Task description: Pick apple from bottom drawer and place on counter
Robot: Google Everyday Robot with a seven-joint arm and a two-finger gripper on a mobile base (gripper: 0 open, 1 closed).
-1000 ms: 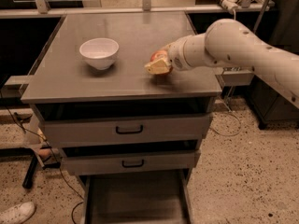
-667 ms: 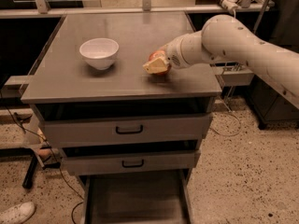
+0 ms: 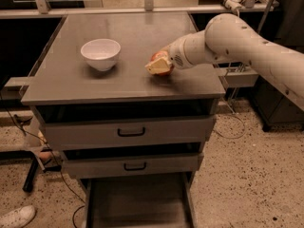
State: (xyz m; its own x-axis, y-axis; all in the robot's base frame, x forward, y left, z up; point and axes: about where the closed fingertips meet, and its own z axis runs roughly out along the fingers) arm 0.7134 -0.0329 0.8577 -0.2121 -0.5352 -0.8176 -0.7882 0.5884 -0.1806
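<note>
Small round red apple (image 3: 160,59) resting on the broad flat grey surface (image 3: 128,82).
The pincer (image 3: 157,66) is opening around the apple, at three o'clock from the round white bowl (image 3: 100,53), apparently to set it down clear of the bowl. The deep grey metal bottom drawer (image 3: 137,203) stands open at six o'clock.

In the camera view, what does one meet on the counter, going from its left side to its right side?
On the counter: white bowl → gripper, opening around the apple → robot arm, reaching in from the right.
</note>
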